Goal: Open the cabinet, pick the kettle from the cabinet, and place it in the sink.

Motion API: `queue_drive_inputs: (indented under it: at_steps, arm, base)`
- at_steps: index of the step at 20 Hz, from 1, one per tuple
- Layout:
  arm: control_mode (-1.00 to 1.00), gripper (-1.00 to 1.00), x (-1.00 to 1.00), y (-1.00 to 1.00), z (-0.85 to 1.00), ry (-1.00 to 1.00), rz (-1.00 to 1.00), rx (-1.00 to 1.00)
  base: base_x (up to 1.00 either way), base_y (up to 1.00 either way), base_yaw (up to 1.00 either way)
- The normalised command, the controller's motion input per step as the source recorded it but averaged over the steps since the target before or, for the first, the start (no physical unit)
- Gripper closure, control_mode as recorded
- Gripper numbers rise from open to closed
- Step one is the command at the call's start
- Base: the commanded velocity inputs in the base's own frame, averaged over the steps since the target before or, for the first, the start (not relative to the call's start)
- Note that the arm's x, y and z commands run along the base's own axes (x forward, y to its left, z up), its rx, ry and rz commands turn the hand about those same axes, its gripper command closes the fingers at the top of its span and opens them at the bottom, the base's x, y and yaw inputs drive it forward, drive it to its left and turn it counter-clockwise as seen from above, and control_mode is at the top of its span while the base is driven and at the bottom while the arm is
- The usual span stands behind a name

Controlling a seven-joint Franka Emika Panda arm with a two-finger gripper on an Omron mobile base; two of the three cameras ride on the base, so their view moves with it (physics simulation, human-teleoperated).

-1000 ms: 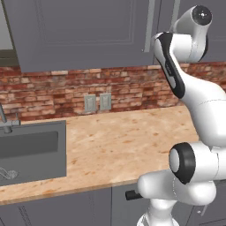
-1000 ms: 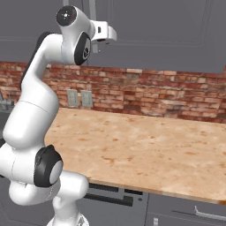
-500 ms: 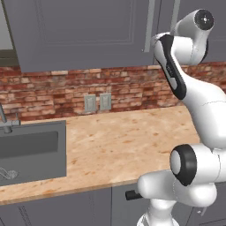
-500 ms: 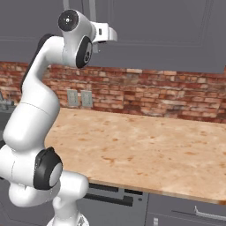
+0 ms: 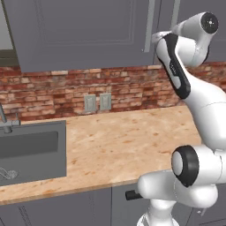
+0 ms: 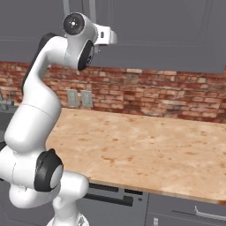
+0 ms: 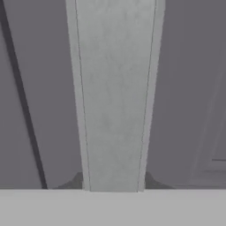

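Hand (image 7: pixel 113 187) narrowed around cabinet (image 5: pixel 84 31) bar handle (image 7: pixel 114 97), fingertips (image 7: pixel 75 182) flanking it; firm grip not discernible.

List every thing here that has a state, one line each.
cabinet: doors closed.
cabinet handle: upright, between the fingertips, close up in the hand view.
gripper: raised at the handle; grip cannot be told.
sink: holds no kettle.
faucet: no water running.

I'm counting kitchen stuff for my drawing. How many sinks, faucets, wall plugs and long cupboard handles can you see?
Sink: 1
Faucet: 1
Wall outlets: 2
Long cabinet handles: 2
Total: 6
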Motion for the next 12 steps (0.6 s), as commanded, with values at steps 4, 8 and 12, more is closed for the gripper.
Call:
queue_drive_inputs:
  at_steps: [4, 8, 12]
  arm:
    - [-1.0, 1.0, -0.18, -0.02, 0.0, 0.0, 0.17, 0.08]
    - [-1.0, 1.0, -0.52, -0.11, -0.03, 0.0, 0.22, 0.02]
    - [-1.0, 1.0, -0.64, -0.15, -0.01, 0.0, 0.23, 0.0]
  base:
    - [0.0, 0.0, 0.0]
    - [0.0, 0.0, 0.0]
    - [0.0, 0.0, 0.0]
